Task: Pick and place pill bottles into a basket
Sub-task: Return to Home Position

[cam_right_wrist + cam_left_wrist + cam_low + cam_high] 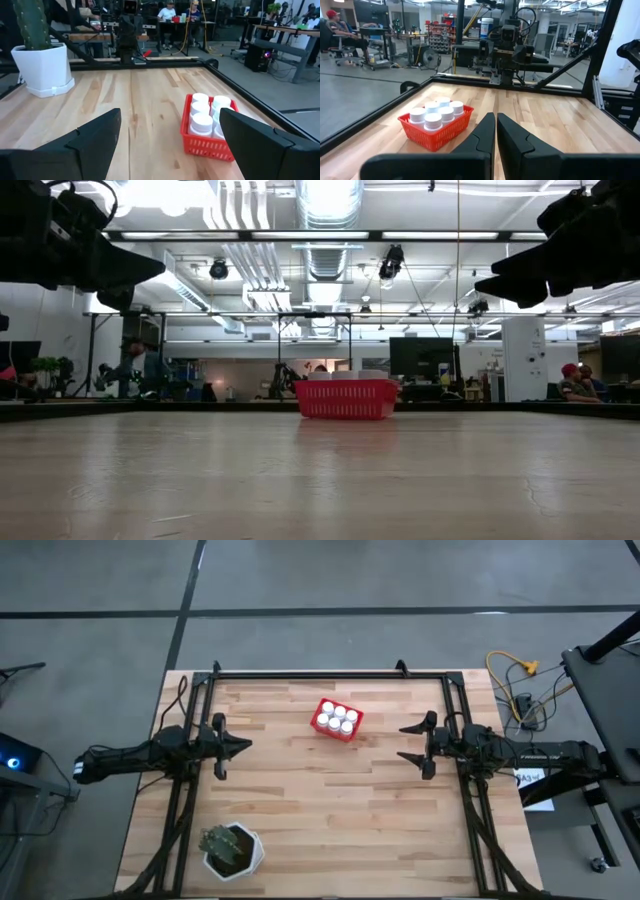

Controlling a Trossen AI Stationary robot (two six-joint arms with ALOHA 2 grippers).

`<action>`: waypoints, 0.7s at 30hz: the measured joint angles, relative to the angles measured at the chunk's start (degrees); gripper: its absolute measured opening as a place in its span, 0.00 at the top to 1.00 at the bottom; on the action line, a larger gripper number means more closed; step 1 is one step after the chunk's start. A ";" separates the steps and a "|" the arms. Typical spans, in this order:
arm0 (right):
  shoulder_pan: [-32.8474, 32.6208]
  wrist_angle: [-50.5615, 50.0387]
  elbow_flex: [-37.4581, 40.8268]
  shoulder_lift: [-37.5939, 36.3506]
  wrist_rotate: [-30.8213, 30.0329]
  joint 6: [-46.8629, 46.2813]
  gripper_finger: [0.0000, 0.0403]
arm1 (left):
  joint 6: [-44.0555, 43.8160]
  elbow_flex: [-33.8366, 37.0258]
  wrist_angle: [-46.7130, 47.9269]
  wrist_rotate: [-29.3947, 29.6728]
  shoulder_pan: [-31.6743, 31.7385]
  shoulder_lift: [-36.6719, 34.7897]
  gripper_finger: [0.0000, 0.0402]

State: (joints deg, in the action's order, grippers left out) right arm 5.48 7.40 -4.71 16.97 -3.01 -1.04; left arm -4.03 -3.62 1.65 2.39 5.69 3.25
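Observation:
The red basket [337, 721] stands on the wooden table toward its far middle, with several white pill bottles [338, 717] upright inside it. The basket [436, 127] and the bottles [437, 112] also show in the left wrist view, and the basket [207, 137] with the bottles [202, 121] in the right wrist view. My left gripper [243, 746] hovers shut at the table's left side, pointing level toward the middle. My right gripper [407, 742] hovers open at the right side, nothing between its fingers. Both stand well apart from the basket.
A white hexagonal pot with a cactus [232, 849] stands at the near left corner of the table. A black frame rail [330, 673] runs along the table's far edge and down both sides. Bare wood lies between the grippers and in front of the basket.

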 joint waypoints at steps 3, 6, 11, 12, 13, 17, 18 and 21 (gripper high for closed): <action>0.00 -0.01 0.00 0.00 0.02 -0.30 0.19 | -0.01 0.05 0.05 0.00 0.00 -0.01 1.00; 0.00 -0.04 0.00 0.00 0.02 -0.81 0.19 | -0.02 0.24 0.31 -0.02 0.00 0.09 1.00; 0.02 -0.04 0.00 0.00 0.02 -1.80 0.19 | -0.02 0.24 0.26 -0.02 0.00 0.02 1.00; 0.02 -0.04 0.00 0.00 0.02 -1.55 0.19 | -0.02 0.24 0.24 -0.02 0.00 0.00 1.00; 0.02 -0.02 0.00 0.00 0.02 -1.57 0.19 | -0.02 0.24 0.22 -0.02 0.00 0.00 1.00; 0.02 0.02 0.00 0.00 0.02 -1.81 0.19 | 0.32 0.24 0.23 -0.02 0.00 0.00 1.00; 0.02 0.02 0.00 0.00 0.02 -1.40 0.19 | 0.83 0.24 0.24 0.00 0.03 0.00 1.00; 0.16 -0.21 0.00 0.00 -0.03 0.50 0.19 | 4.36 0.24 0.28 0.18 0.04 0.11 1.00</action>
State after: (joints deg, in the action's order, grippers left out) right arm 5.64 7.19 -4.71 16.97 -3.04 -0.54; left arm 0.33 -3.38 1.93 2.58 5.74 3.36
